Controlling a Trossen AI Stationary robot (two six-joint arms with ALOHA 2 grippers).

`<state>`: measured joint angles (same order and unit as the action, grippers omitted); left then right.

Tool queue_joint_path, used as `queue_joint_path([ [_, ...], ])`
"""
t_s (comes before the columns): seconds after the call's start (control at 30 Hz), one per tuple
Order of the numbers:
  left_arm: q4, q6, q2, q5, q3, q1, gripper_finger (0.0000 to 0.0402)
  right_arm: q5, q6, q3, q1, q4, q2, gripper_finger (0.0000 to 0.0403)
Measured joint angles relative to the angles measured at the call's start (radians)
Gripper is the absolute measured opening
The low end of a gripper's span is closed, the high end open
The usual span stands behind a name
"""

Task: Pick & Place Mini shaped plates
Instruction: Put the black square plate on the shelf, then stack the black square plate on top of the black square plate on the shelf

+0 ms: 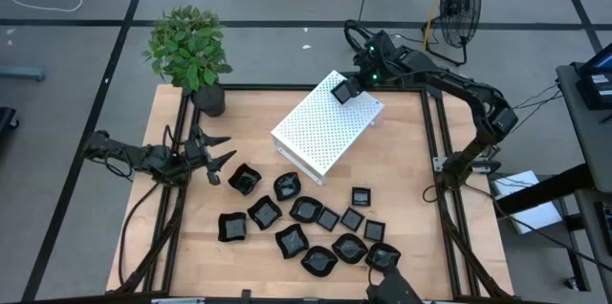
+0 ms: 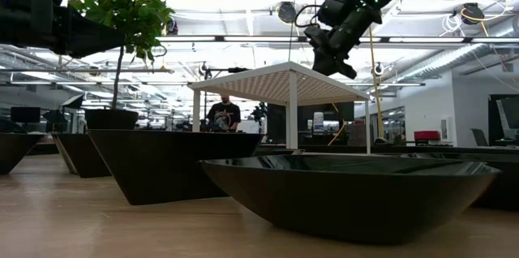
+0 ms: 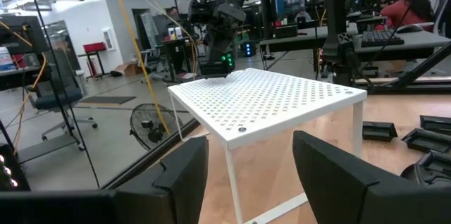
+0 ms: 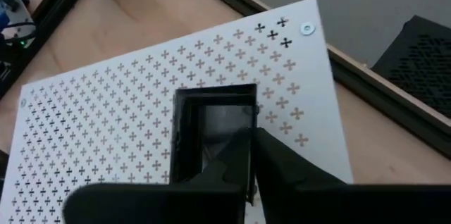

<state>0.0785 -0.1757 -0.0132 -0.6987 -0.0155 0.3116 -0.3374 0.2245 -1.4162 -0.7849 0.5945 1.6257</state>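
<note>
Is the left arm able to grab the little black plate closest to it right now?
Probably yes. The left gripper is open at the table's left side, and the nearest mini plate lies just beside it on bare wood. Nothing stands between them; the right gripper is far off over the white perforated box.

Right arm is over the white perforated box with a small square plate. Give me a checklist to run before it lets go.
1. Right end effector holds the small square plate: ok, fingers closed on its edge.
2. Plate is above the white perforated box: ok, over its far corner.
3. Plate rests flat on the box top: cannot tell.
4. Box top bare around the plate: ok.
5. Left end effector out of the way: ok, open at the table's left side.
6. Remaining plates undisturbed on the table: ok.
</note>
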Motion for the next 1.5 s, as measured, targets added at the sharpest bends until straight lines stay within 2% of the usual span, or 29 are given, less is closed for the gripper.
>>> queue_joint_path([
  [0.17,0.0,0.0,0.0,0.0,0.0,0.0,0.0212,0.009,0.002,0.0,0.003,0.0,0.0,0.0065],
  [0.33,0.0,0.0,0.0,0.0,0.0,0.0,0.0212,0.092,-0.035,0.001,0.007,-0.023,-0.025,0.0107],
  [0.53,0.0,0.0,0.0,0.0,0.0,0.0,0.0212,0.127,-0.15,0.0,0.025,-0.068,-0.158,0.0138],
  [0.67,0.0,0.0,0.0,0.0,0.0,0.0,0.0212,0.098,-0.244,0.021,0.107,-0.047,-0.291,0.0146],
  [0.83,0.0,0.0,0.0,0.0,0.0,0.0,0.0212,0.094,-0.31,0.118,0.314,-0.043,-0.475,0.0151],
  [0.97,0.0,0.0,0.0,0.0,0.0,0.0,0.0212,0.112,-0.271,0.237,0.523,-0.047,-0.619,0.0151],
  [1.1,0.0,0.0,0.0,0.0,0.0,0.0,0.0212,0.315,-0.074,0.374,0.74,-0.03,-0.738,0.0151],
  [1.23,0.0,0.0,0.0,0.0,0.0,0.0,0.0212,0.505,0.004,0.472,0.982,-0.006,-0.799,0.015],
  [1.4,0.0,0.0,0.0,0.0,0.0,0.0,0.0212,0.777,0.08,0.498,1.259,-0.008,-0.727,0.015],
  [1.5,0.0,0.0,0.0,0.0,0.0,0.0,0.0212,0.805,0.183,0.498,1.337,0.0,-0.64,0.015],
])
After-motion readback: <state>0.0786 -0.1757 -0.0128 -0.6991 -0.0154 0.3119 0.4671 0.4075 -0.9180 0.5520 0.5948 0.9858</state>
